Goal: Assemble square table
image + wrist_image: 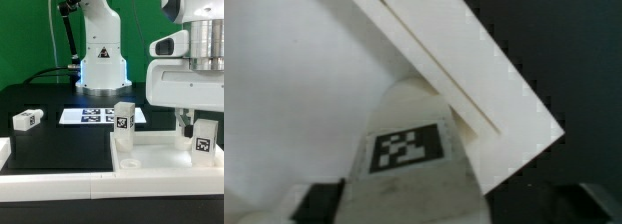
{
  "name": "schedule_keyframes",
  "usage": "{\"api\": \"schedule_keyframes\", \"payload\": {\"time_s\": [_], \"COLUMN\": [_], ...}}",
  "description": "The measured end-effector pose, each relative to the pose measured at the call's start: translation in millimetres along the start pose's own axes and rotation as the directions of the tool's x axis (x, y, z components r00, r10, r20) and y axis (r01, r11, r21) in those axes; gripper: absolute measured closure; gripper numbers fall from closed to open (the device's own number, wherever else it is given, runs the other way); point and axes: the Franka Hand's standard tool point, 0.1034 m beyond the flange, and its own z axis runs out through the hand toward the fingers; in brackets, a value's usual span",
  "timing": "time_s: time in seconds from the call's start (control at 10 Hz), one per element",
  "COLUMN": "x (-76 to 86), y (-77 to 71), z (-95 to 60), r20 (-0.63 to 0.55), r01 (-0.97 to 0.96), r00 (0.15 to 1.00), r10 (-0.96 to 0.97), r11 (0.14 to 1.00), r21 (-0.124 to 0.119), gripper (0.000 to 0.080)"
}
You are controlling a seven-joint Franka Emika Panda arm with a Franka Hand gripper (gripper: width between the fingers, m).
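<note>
The square table top (pixel 150 160) is a white tray with a raised rim, lying at the exterior view's right. One white tagged leg (pixel 124 117) stands upright at its far corner. A second leg (pixel 204 139) stands on the top under my gripper (pixel 197 128). In the wrist view this leg (pixel 402 150) sits between my dark fingers (pixel 317 203), beside the top's rim (pixel 455 80). One finger is close against the leg, while a gap shows on the other side. The gripper (pixel 446 205) is open around the leg. A third leg (pixel 27 120) lies on the black table at the left.
The marker board (pixel 98 115) lies flat in front of the robot's base (pixel 103 60). A long white border bar (pixel 50 185) runs along the front edge, and another white bar (pixel 4 150) sits at the left edge.
</note>
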Motion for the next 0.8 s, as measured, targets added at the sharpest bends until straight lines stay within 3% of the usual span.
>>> {"api": "schedule_keyframes", "payload": {"time_s": [0.1, 0.2, 0.3, 0.5, 0.8], "x": [-0.1, 0.0, 0.2, 0.3, 0.9], "y": [0.1, 3.0, 3.6, 4.6, 6.8], "z": [0.1, 1.0, 1.1, 0.8, 1.6], "r20": [0.0, 0.004, 0.004, 0.011, 0.049], "r01": [-0.008, -0.113, -0.189, -0.37, -0.659], "r00": [1.0, 0.994, 0.982, 0.929, 0.75], "r10": [0.008, 0.113, 0.189, 0.371, 0.659], "r11": [1.0, 0.994, 0.982, 0.929, 0.752], "r21": [0.0, -0.006, -0.007, -0.022, -0.026], "gripper": [0.0411, 0.0411, 0.0508, 0.0508, 0.0508]}}
